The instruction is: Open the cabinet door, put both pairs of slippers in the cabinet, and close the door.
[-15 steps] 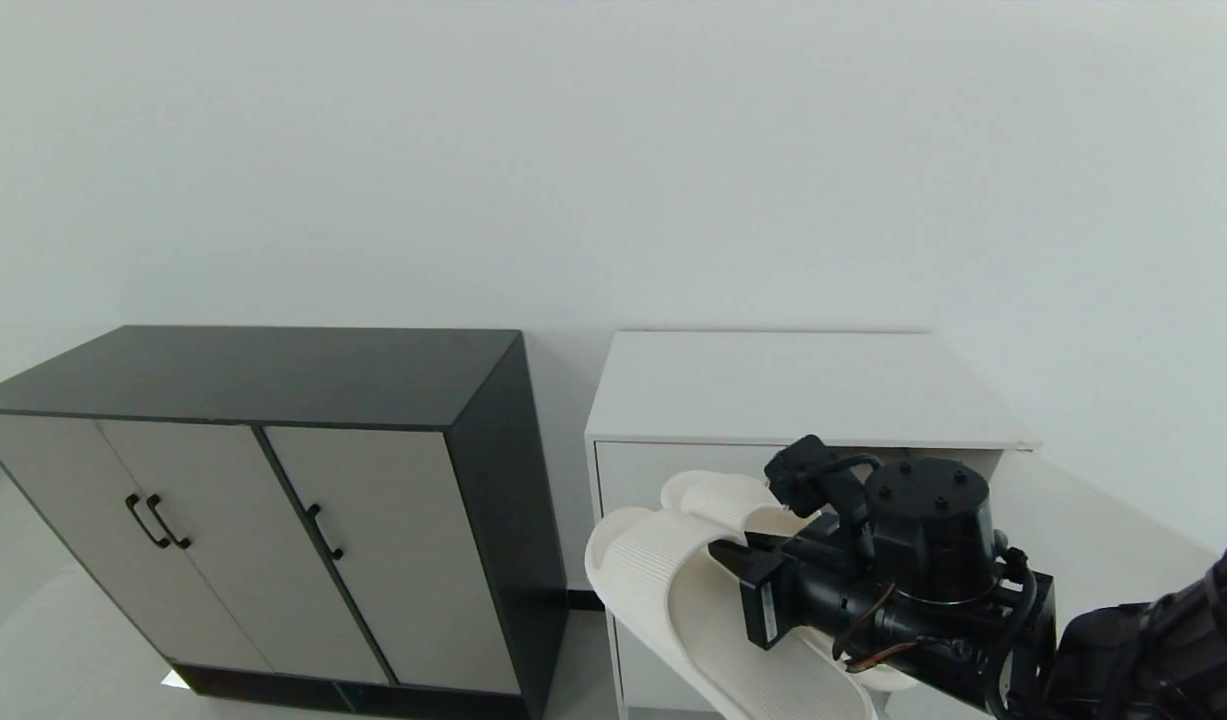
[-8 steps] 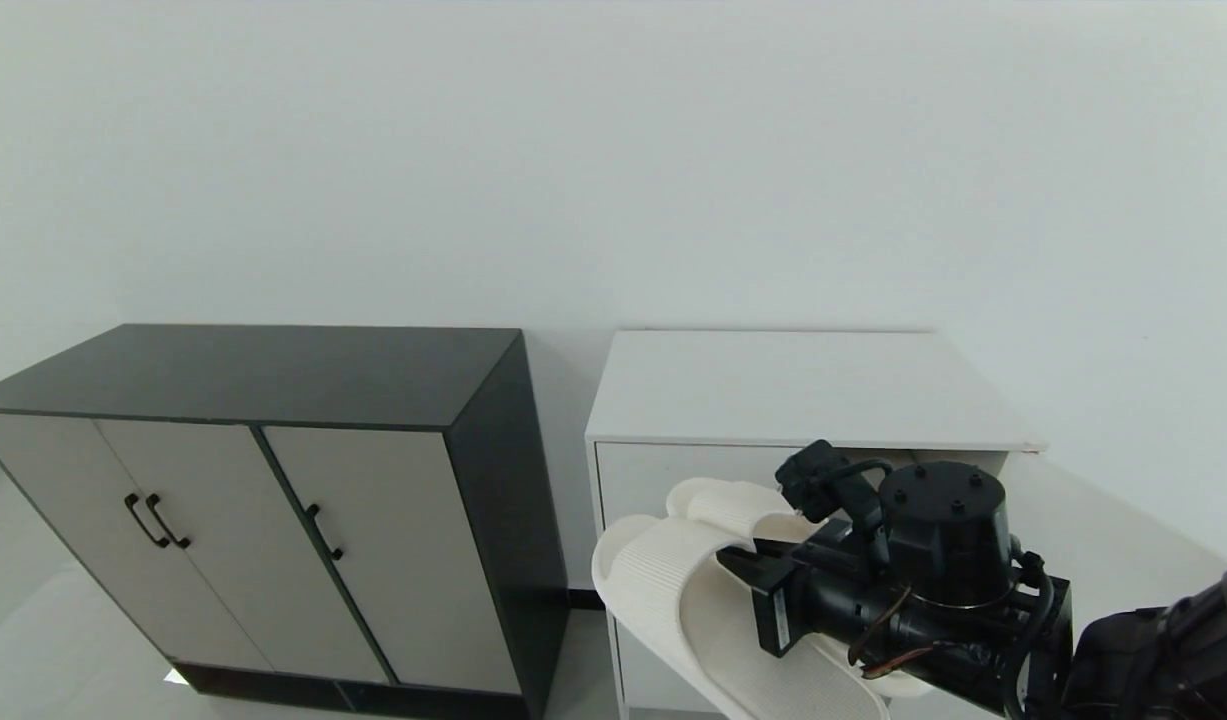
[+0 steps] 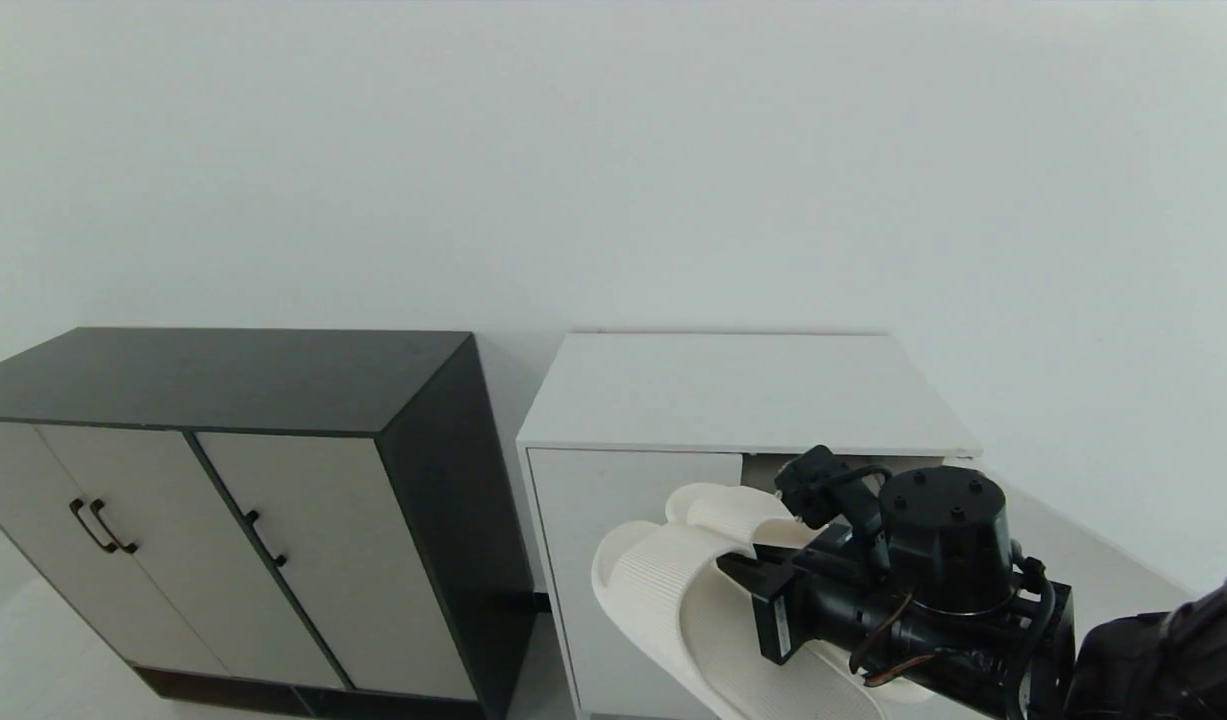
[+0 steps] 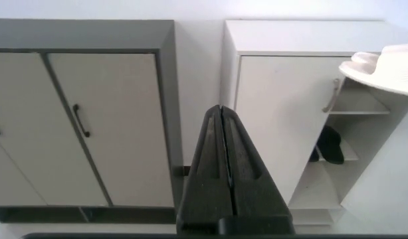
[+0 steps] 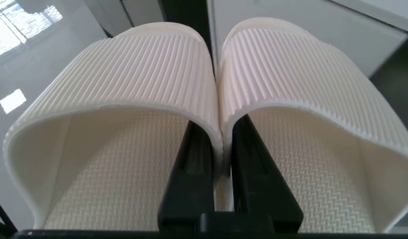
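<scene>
**A:** What has the right pincer (image 3: 738, 565) got?

**B:** It is clamped on the white slippers (image 3: 653, 590). It pinches their two inner walls together, so the pair sits side by side just in front of the cabinet (image 3: 713, 390).

**A:** Which way do they point?

**B:** The toes point away from the wrist, toward the cabinet front. The long axis runs from the pincer to the cabinet. The toes face the shut door (image 4: 277, 113) on the cabinet's left half more than the opening (image 4: 363, 129) on its right half.

**A:** What is inside?

**B:** There are shelves (image 4: 353, 109), with what looks like a dark pair (image 4: 329, 146) on one of them. I'd say the white pair must shift toward the cabinet's right half, then go in toes first.

**A:** And the left pincer (image 4: 221, 116)?

**B:** It is closed tight on nothing and held well back from the cabinet. The right one is nearer.
</scene>
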